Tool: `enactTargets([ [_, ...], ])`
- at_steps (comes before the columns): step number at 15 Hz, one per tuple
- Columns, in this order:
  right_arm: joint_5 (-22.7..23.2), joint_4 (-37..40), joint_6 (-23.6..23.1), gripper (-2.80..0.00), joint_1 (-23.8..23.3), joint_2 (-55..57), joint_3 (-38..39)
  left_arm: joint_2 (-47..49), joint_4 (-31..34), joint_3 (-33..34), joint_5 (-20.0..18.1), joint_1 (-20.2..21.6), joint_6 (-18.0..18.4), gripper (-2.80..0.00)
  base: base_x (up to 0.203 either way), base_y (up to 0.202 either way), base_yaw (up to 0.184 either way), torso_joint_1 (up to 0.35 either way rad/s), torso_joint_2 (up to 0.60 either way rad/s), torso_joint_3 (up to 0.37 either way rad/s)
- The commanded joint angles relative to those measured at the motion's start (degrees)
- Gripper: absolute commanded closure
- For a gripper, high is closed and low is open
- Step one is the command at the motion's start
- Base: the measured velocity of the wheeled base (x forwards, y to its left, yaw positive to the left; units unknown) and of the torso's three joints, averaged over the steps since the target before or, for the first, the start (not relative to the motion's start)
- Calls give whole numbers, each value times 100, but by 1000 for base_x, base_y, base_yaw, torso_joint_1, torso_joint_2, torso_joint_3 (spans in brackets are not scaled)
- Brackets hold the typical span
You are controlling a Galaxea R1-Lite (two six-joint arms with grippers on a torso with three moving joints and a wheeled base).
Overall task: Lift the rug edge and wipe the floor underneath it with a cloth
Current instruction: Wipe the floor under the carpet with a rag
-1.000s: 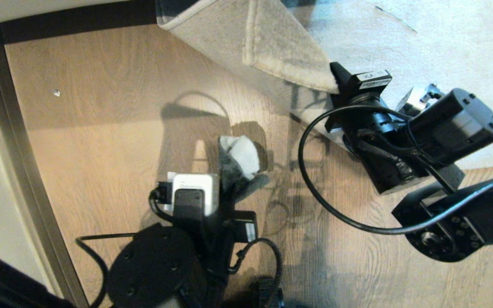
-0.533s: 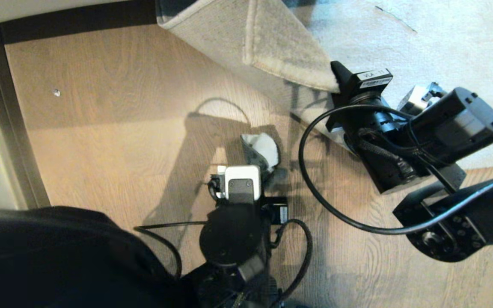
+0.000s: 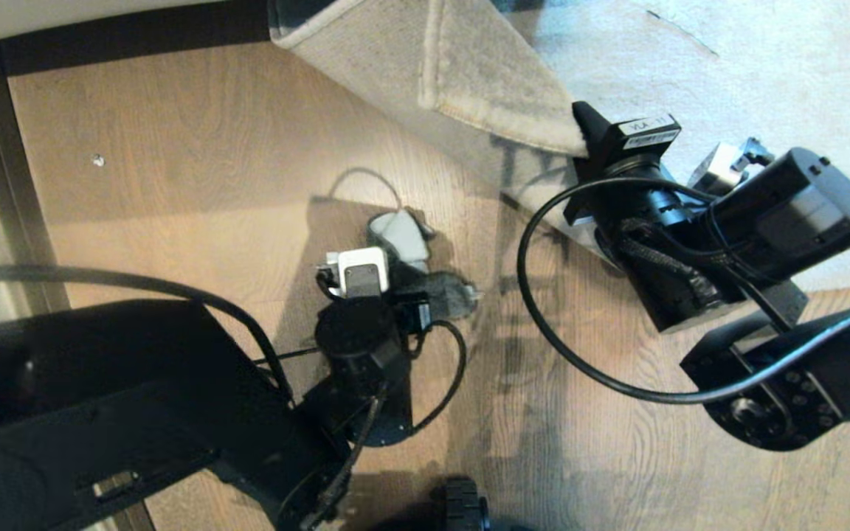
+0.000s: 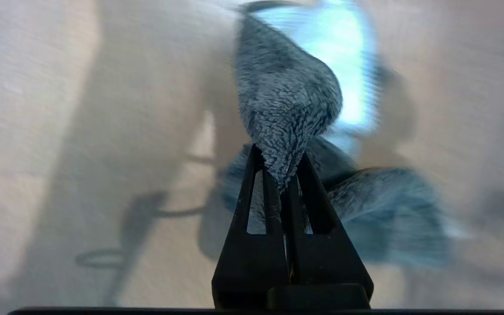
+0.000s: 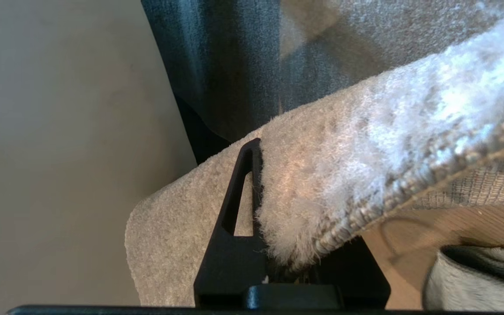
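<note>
We found the right gripper [image 3: 584,133] clamped on the rug edge [image 3: 499,110], holding the corner folded up and back over the rug so that the floor [image 3: 196,177] beneath lay exposed. The right wrist view confirmed it: one finger [image 5: 239,192] lay against the pile side and the bound border ran out of the jaws, so the grip was on the rug itself. We judged this arm's job to be purely that of a holder, keeping the flap clear while the other arm works.

The left gripper [image 4: 283,173] was pinched tight on the cloth [image 4: 285,109] by one bunched fold, the rest trailing loose onto the planks. In the head view the cloth [image 3: 414,251] sat on bare floor, near-left of the lifted corner and apart from it. Gripping by a fold leaves the fuzzy bulk free to drag flat, which suits wiping.

We judged the wipe to be under way. The strip directly beneath the flap, farther right, looked unreached. Risk noted: the right arm's cable [image 3: 543,332] looped low beside the cloth's path.
</note>
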Motion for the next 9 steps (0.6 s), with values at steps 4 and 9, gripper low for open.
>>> enactTargets([
  [4, -7, -255, -40, 0, 2, 16, 29, -497, -53, 392, -448, 1218, -7, 0, 0, 0, 0, 0, 0, 0],
  [9, 2, -255, -31, 0, 10, 24, 38, -1310, -61, 1555, -810, 1989, -41, 0, 0, 0, 0, 0, 0, 0],
])
